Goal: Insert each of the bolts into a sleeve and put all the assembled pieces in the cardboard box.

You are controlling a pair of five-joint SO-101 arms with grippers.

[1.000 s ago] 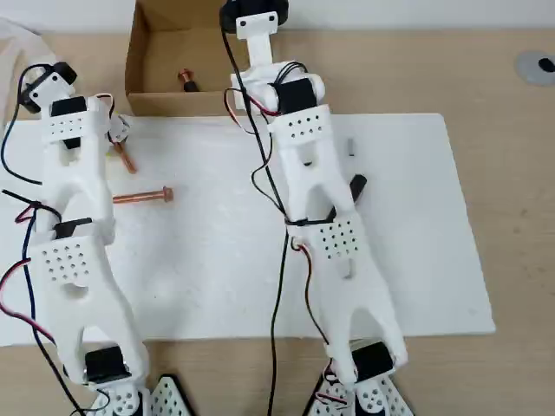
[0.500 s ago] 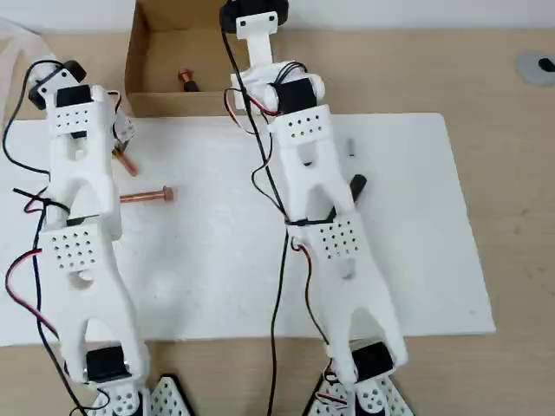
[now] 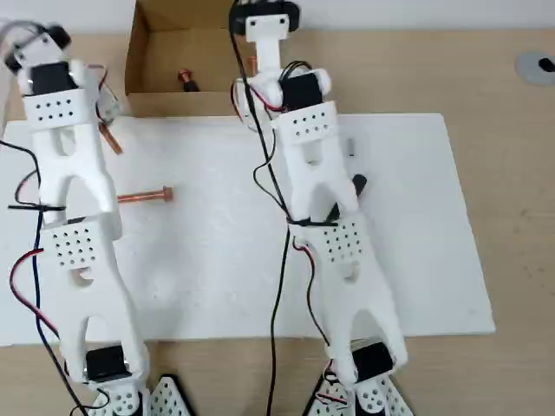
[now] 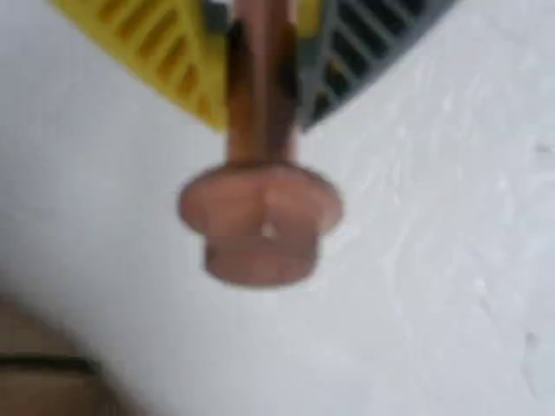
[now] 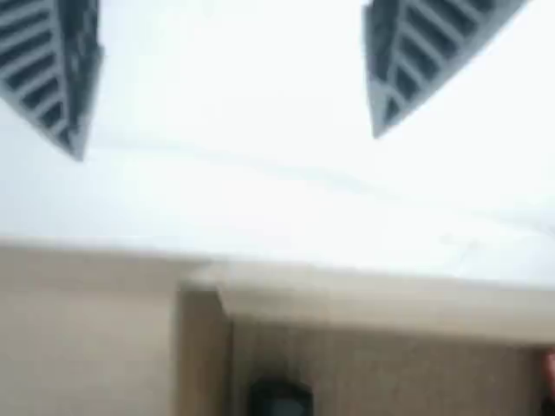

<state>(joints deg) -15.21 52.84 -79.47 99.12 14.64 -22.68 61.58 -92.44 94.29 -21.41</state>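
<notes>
Your left claw [image 4: 260,108] is clamped on 1 copper-coloured flanged hex bolt [image 4: 260,221]. Its yellow finger [image 4: 165,52] and dark grey ribbed finger [image 4: 364,43] press the shank from both sides. The bolt's head hangs free over the white foam mat [image 4: 451,286]. From the high view you see this claw [image 3: 106,117] at the mat's far left corner, just beside the open cardboard box [image 3: 134,61], with the bolt tilted. Your right claw [image 5: 227,139] stands wide apart and empty, its 2 dark fingers above the mat's edge. A second copper bolt [image 3: 145,197] lies flat on the mat, close beside the left arm. 2 copper pieces with dark ends lie inside the box. The mat rests on the wooden surface [image 3: 512,173].
</notes>
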